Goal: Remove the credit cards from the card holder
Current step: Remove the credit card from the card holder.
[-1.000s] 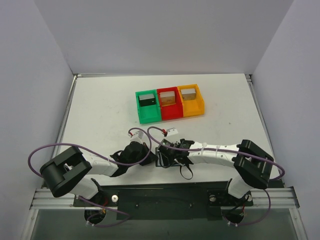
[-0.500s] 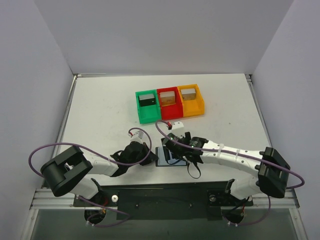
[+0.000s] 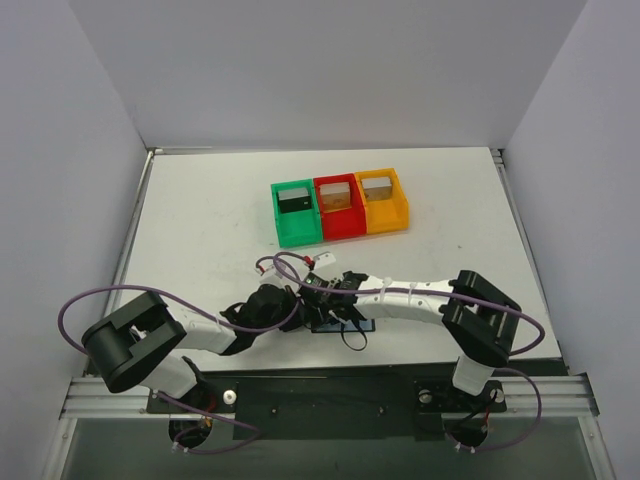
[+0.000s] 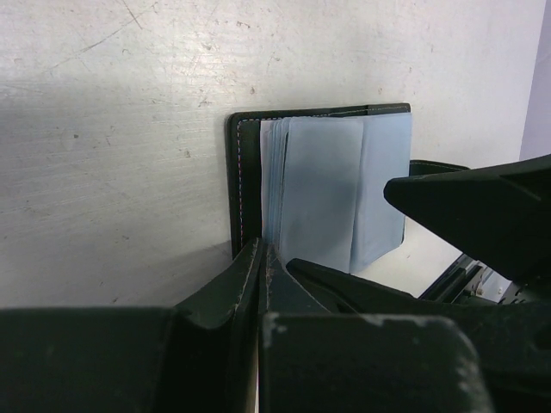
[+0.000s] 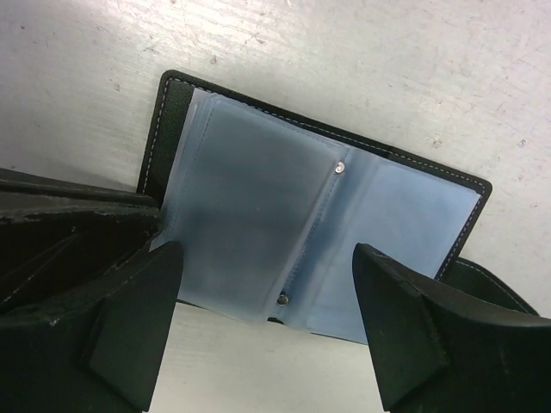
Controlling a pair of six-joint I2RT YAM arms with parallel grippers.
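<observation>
Card holder lies open near the table's near edge, seen from above. Left wrist: left gripper clenched on its stitched black cover's edge. Right wrist: right gripper released, straddling glossy, bluish, riveted plastic sleeves.

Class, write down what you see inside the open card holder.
Inside the card holder are pale-blue plastic sleeves, fastened by two small metal rivets. The sleeves are too cloudy to show their contents, and the left tool covers one corner.
</observation>
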